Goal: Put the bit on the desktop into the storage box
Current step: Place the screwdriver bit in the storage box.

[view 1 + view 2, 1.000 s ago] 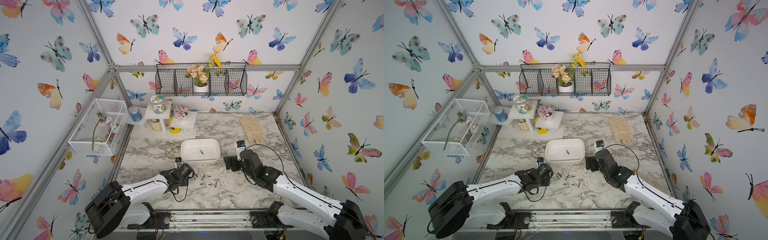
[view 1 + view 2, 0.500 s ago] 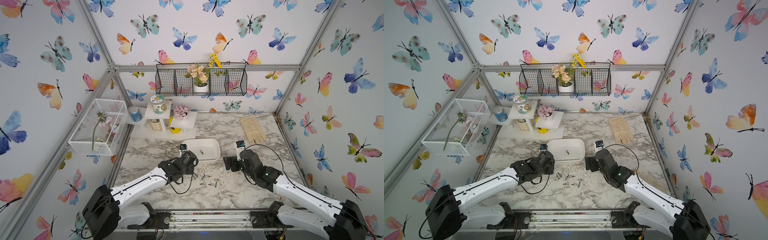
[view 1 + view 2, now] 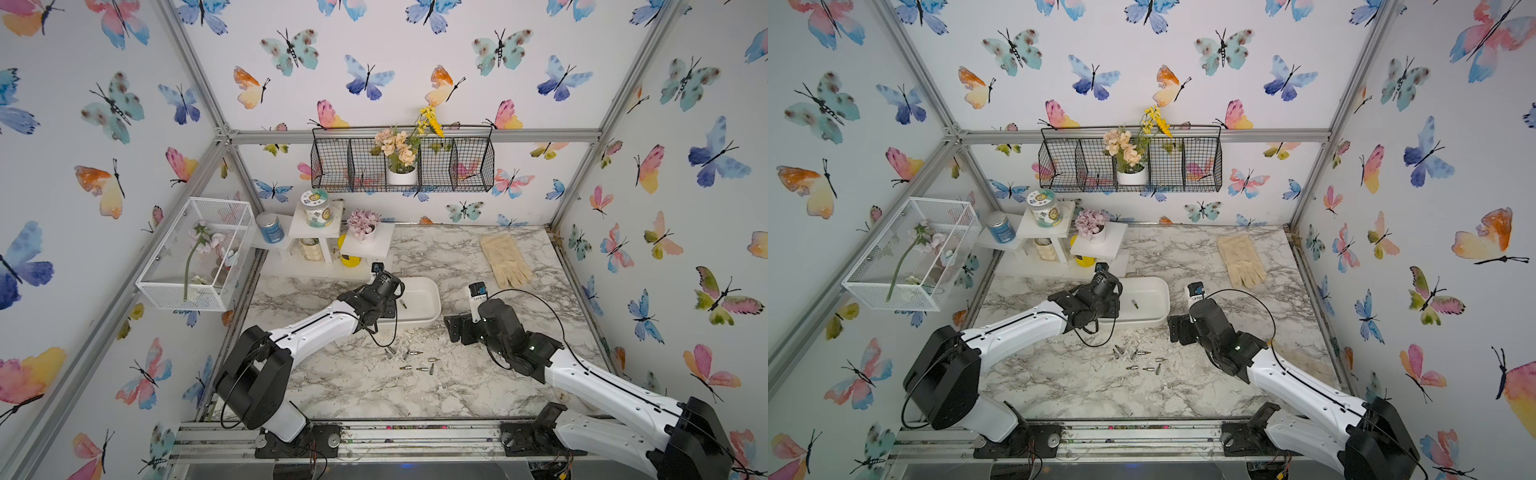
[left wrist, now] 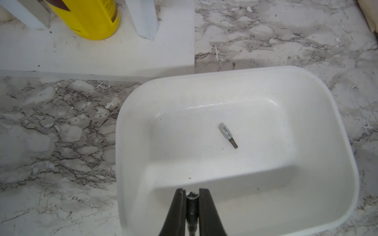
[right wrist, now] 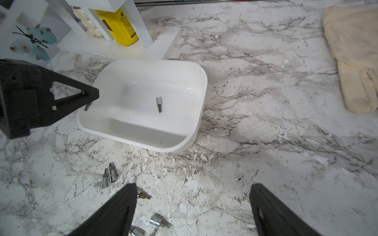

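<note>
Steel shows between the black jaws of the left gripper [image 4: 191, 193]: they are pinched almost fully together on the held bit [image 4: 191, 196], which hangs tip-down. That grip is the same as a second ago. What has changed is the place. A second ago this gripper was low over the loose bits [image 3: 415, 360] at 6 o'clock of the box [image 3: 433, 300]. It has since swung up and away from them and now hovers over the box's 9 o'clock end. In the right wrist view the held bit [image 5: 87, 106] pokes out just inside the rim there.

The boxed bit [image 4: 229, 135] lies flat near the middle of the box floor, where it lay before, untouched. The right gripper [image 5: 193, 188] has shifted slightly toward the box. It waits at 4 o'clock of the box, low over the desktop [image 3: 457, 257], jaws spread wide and holding nothing.

For the task, the carry looks finished and only the release remains. With the held bit already past the rim, opening the jaws should drop it onto the floor of the box, though it is close to the 9 o'clock wall, so a nudge toward the centre would be safer. Several loose bits remain on the desktop, so more trips follow.
</note>
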Tool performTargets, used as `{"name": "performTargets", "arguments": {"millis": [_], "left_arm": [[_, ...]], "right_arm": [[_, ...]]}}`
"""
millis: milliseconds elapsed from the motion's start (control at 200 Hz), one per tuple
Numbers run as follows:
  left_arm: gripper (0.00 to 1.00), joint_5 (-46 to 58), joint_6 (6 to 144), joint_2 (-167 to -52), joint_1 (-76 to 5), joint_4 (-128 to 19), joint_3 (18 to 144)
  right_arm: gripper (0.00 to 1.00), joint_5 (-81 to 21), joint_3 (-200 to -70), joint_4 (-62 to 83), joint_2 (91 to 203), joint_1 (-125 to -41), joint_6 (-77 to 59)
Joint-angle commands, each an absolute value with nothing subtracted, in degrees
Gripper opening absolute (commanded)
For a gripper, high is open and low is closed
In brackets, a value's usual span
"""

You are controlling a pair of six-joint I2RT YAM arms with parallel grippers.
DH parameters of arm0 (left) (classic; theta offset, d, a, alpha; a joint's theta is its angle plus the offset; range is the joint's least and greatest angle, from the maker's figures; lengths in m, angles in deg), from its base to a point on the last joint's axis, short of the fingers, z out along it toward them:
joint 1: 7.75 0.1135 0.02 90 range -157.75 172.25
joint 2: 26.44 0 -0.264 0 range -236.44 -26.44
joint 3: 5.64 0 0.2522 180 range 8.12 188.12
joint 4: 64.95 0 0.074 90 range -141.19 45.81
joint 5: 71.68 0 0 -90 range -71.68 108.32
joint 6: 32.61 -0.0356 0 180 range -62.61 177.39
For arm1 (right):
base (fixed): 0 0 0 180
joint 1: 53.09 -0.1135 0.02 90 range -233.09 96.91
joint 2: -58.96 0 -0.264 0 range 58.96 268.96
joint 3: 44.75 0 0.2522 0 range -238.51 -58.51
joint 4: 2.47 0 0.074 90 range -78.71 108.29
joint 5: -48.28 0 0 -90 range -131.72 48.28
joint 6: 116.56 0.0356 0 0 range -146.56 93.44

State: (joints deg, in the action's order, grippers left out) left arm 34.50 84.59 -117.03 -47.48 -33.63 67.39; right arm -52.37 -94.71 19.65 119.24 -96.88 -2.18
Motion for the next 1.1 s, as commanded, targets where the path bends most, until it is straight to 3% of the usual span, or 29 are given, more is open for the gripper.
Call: {"name": "performTargets", "arguments": {"millis": [0,260,410,610,751,871,1061,1091], "left_arm": [[0.09,31.8,81.9,-121.4,-46.2,-36.5,68.9],[0.10,30.7,81.4,-124.4,-45.6,-38.2,70.1],[0.19,30.4,81.5,-124.9,-45.5,-38.3,70.5],[0.44,30.4,81.9,-122.2,-45.5,-37.8,70.4],[0.55,30.1,82.4,-118.5,-45.5,-36.4,70.1],[0.68,29.5,83.5,-112.8,-45.5,-35.8,68.0],[0.99,29.7,86.6,-99.6,-45.5,-34.8,61.4],[0.99,30.0,87.0,-97.4,-45.5,-34.6,60.2]], "right_arm": [[0.91,-51.0,-93.6,20.6,119.5,-96.6,-2.5],[0.91,-50.7,-93.6,21.4,118.9,-96.6,-2.7],[0.91,-50.7,-94.8,23.1,119.1,-96.6,-3.1],[0.91,-49.5,-95.6,23.6,119.6,-96.6,-3.7],[0.89,-46.7,-96.4,24.1,121.0,-96.6,-4.2],[0.88,-43.8,-97.5,25.2,122.7,-96.7,-4.7],[0.83,-37.9,-99.3,27.6,126.5,-96.7,-5.3],[0.82,-37.1,-99.5,28.0,127.2,-96.7,-5.2]]}}
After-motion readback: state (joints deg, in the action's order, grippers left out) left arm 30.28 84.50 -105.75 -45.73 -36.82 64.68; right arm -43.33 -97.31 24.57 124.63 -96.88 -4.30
